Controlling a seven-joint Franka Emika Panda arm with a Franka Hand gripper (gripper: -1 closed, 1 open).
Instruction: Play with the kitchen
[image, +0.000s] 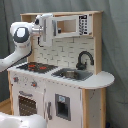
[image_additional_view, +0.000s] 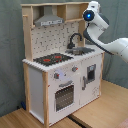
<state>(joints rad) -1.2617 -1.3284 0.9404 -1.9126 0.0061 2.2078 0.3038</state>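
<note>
The kitchen (image: 60, 95) is a tall white and light-wood toy. It has a red-ringed black stovetop (image: 35, 66), a black faucet (image: 84, 59) over a sink (image: 72, 74), a microwave (image: 72, 25) and an oven door (image: 27, 105). In the first exterior view my gripper (image: 49, 27) is held high in front of the upper left part, level with the microwave, and hides what is behind it. The second exterior view shows the grey hood (image_additional_view: 49, 20), the stovetop (image_additional_view: 52, 59), the faucet (image_additional_view: 75, 40) and my gripper (image_additional_view: 93, 7) near the kitchen's upper right corner.
A dark curtain (image: 115, 45) hangs behind the kitchen. The kitchen stands on a wooden floor (image_additional_view: 105, 110). My white arm (image_additional_view: 112, 46) reaches in from the second exterior view's right, passing over the rounded counter end beside the sink.
</note>
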